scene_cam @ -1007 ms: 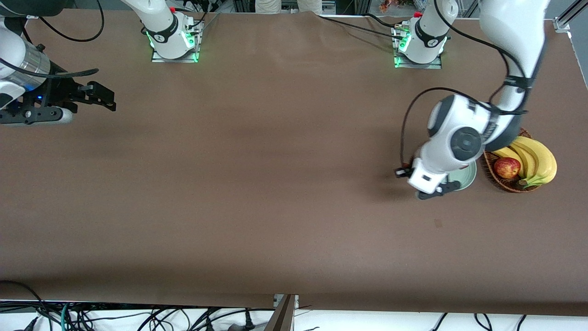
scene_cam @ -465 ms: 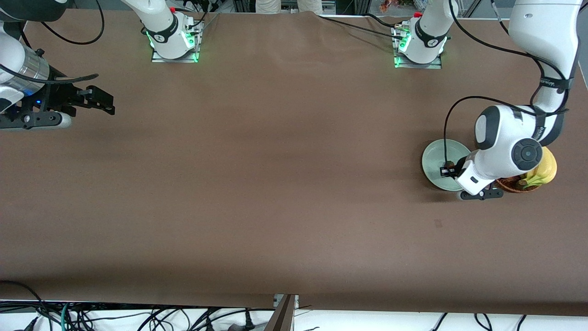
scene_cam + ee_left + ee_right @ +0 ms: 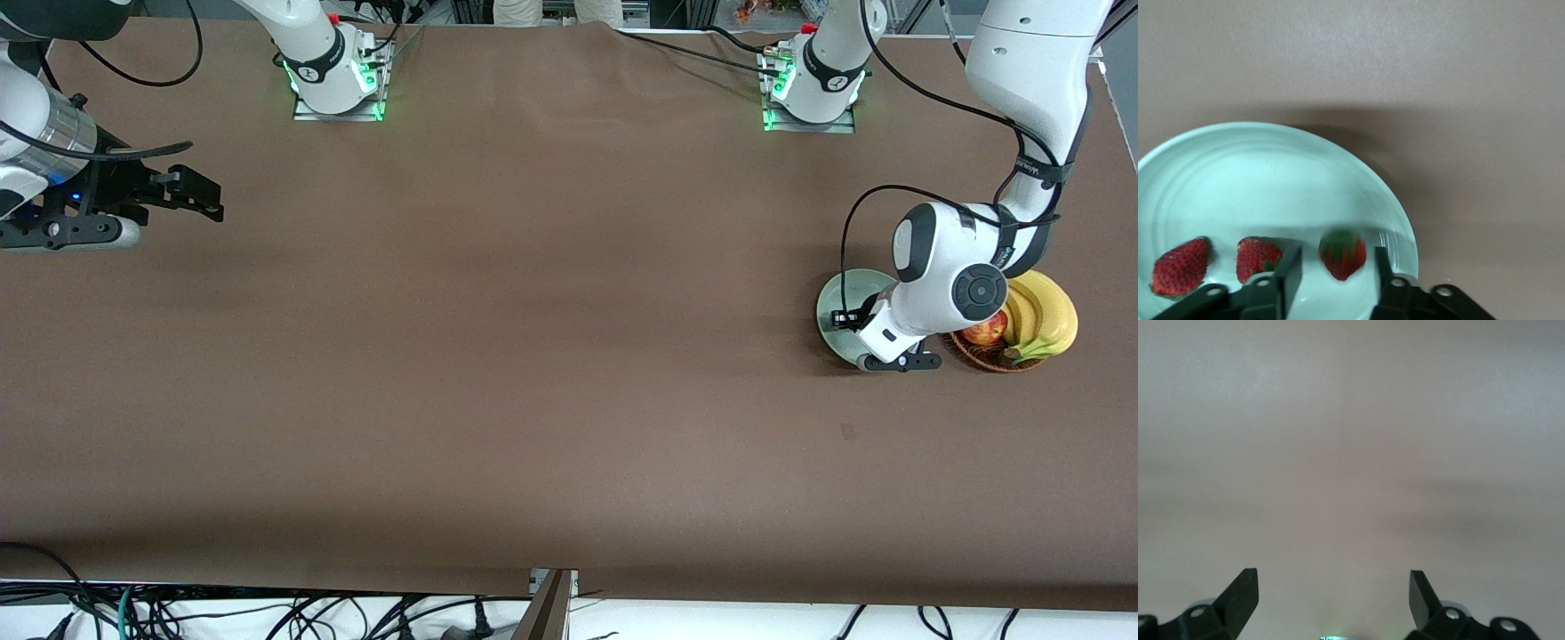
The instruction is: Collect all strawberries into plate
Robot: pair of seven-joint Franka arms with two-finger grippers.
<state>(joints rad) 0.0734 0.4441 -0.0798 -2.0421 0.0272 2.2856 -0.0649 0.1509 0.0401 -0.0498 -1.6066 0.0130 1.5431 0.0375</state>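
The left gripper (image 3: pixel 1333 273) hangs over the mint-green plate (image 3: pixel 1271 173) at the left arm's end of the table, its fingers parted and gripping nothing; three strawberries (image 3: pixel 1342 253) lie in the plate, one between the fingers; the basket (image 3: pixel 996 356) with apple (image 3: pixel 985 331) and bananas (image 3: pixel 1045 316) stands beside the plate; the right gripper (image 3: pixel 1333 593) waits wide open over bare table (image 3: pixel 498 338)
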